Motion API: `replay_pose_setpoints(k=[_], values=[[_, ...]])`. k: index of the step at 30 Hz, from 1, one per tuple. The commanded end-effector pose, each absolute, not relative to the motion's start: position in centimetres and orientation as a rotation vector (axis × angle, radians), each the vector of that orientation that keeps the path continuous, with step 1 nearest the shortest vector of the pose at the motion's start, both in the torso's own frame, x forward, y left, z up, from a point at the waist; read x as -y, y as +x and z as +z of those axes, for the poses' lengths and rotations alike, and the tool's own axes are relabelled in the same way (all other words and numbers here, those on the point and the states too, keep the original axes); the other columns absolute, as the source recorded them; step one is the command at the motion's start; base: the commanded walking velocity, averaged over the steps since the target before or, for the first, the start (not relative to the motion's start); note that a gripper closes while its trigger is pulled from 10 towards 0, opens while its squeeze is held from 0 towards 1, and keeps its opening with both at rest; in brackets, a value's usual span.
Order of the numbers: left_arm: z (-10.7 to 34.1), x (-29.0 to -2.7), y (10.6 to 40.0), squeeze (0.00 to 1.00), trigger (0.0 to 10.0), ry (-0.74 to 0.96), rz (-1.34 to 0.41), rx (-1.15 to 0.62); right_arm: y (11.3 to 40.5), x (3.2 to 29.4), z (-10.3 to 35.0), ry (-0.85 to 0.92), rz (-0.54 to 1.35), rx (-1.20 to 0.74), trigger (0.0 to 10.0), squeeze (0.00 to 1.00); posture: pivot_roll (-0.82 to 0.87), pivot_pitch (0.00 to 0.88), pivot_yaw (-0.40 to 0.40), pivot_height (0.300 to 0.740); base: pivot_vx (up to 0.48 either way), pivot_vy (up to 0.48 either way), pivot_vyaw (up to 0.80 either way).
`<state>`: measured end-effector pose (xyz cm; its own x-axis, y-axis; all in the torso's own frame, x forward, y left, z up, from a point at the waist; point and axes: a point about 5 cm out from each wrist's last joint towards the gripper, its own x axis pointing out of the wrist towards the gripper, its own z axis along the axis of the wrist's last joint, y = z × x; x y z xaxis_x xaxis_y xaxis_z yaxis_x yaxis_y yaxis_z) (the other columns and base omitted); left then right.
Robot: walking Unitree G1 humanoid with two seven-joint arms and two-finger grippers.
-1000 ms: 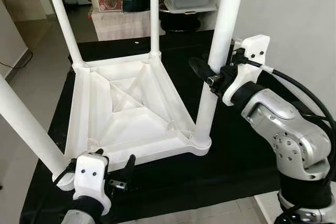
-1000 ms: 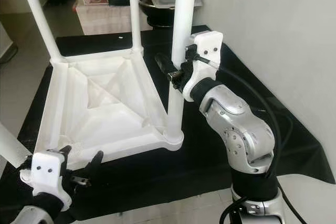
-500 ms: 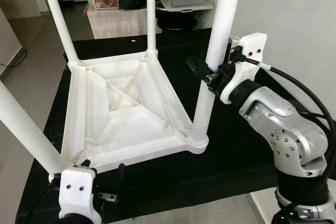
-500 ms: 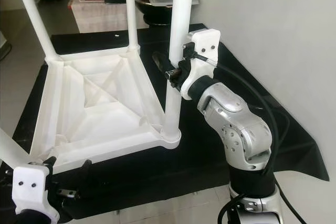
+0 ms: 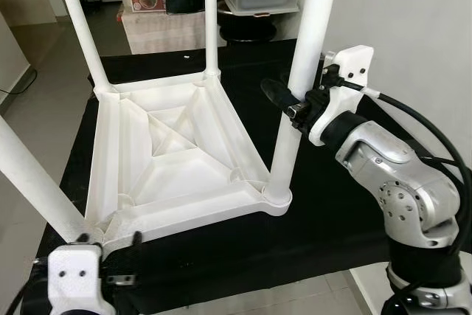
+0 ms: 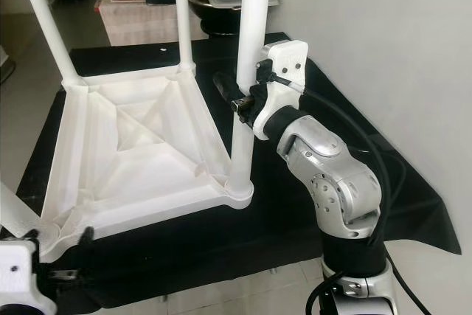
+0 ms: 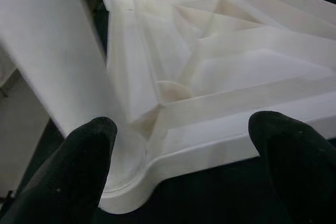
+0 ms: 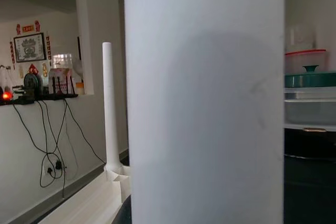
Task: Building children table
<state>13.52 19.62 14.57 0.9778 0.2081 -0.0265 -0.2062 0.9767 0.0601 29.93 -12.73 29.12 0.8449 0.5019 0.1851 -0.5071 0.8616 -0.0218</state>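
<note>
Left gripper (image 5: 110, 260) is moving along the table's near edge toward the near-left leg, fingers (image 7: 73, 166) open.
Right gripper (image 5: 289, 101) is grasping a leg (image 5: 299, 79).

From up at head height both eye views look down across the upturned white plastic children's table (image 5: 177, 160), while the left wrist view sits low at its near corner and the right wrist view presses against one white round leg (image 8: 205, 98).

white table (image 5: 177, 160), black cloth (image 5: 324, 204), black-fingered gripper (image 7: 184, 166), silver arm (image 5: 398, 182)
</note>
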Motion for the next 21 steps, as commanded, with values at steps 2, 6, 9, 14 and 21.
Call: replay_pose_setpoints(k=[2, 6, 9, 14, 21], values=[[14.3, -21.1, 13.7, 1.0, 10.0, 0.071, 0.288, -0.013, 30.5, 12.9, 28.0, 0.013, 0.515, 0.115, 10.0, 0.0, 0.01, 0.069, -0.02, 0.74, 0.0, 0.0, 0.0], [14.2, -21.6, 14.1, 1.0, 10.0, 0.065, 0.313, -0.001, 30.5, 13.0, 27.9, 0.012, 0.513, 0.115, 10.0, 0.0, 0.01, 0.07, -0.016, 0.74, 0.0, 0.0, 0.0], [13.8, -21.8, 14.3, 1.0, 10.0, 0.06, 0.318, 0.001, 30.5, 13.0, 27.9, 0.013, 0.511, 0.114, 10.0, 0.0, 0.0, 0.071, -0.015, 0.74, 0.0, 0.0, 0.0], [13.2, -22.1, 14.4, 1.0, 10.0, 0.06, 0.339, -0.006, 30.5, 13.0, 27.9, 0.013, 0.511, 0.112, 10.0, 0.0, 0.0, 0.077, -0.015, 0.74, 0.0, 0.0, 0.0], [12.3, -23.0, 14.6, 0.29, 10.0, 0.06, 0.374, -0.015, 30.5, 13.1, 28.0, 0.014, 0.51, 0.112, 10.0, 0.0, 0.0, 0.083, -0.023, 0.74, 0.0, 0.0, 0.0]])
